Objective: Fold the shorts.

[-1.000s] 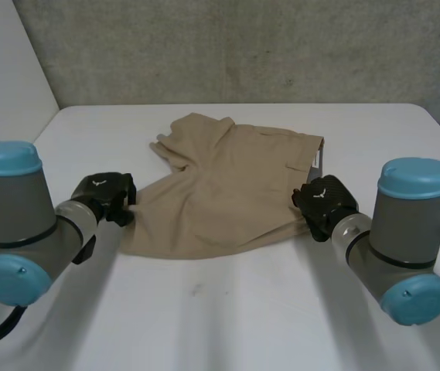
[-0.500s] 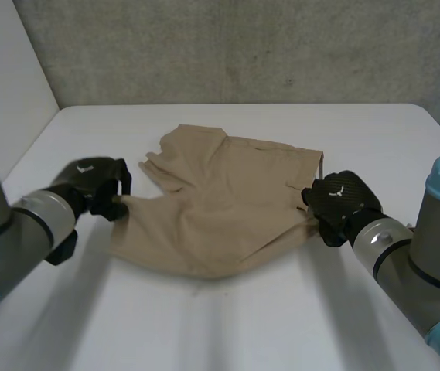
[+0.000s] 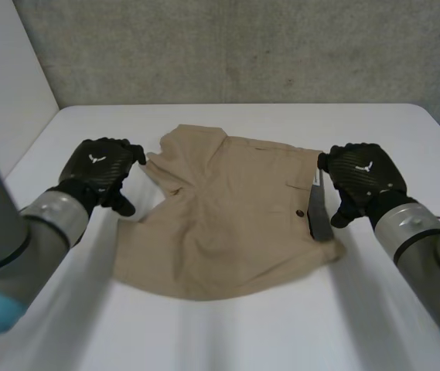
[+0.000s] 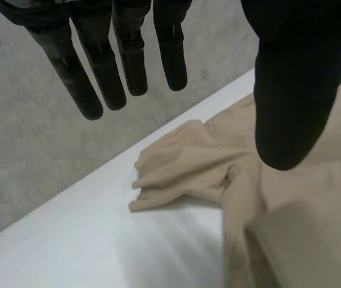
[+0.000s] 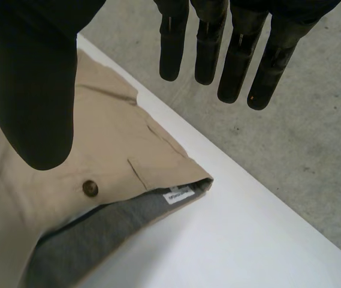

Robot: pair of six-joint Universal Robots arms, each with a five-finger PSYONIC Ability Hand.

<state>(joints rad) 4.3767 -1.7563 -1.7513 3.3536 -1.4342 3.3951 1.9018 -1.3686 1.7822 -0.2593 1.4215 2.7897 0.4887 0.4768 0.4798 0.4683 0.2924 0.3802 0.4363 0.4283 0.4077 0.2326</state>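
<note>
- Shorts (image 3: 227,224) are laid flat at the middle of the table (image 3: 227,340), with the waistband toward the right hand and the leg end toward the left hand.
- Step judged: between grasps; no fold is under way.
- Left hand (image 3: 100,170): fingers (image 4: 107,72) straight and spread wide from the thumb, nothing held. It is poised above the crumpled leg end (image 4: 182,162), apart from it.
- Right hand (image 3: 363,174): fingers (image 5: 236,54) straight and wide, nothing held. It is above the waistband corner, where the grey lining (image 5: 98,234) is exposed.
- Next move judged: opposite edges are to be pinched and one carried across.
</note>
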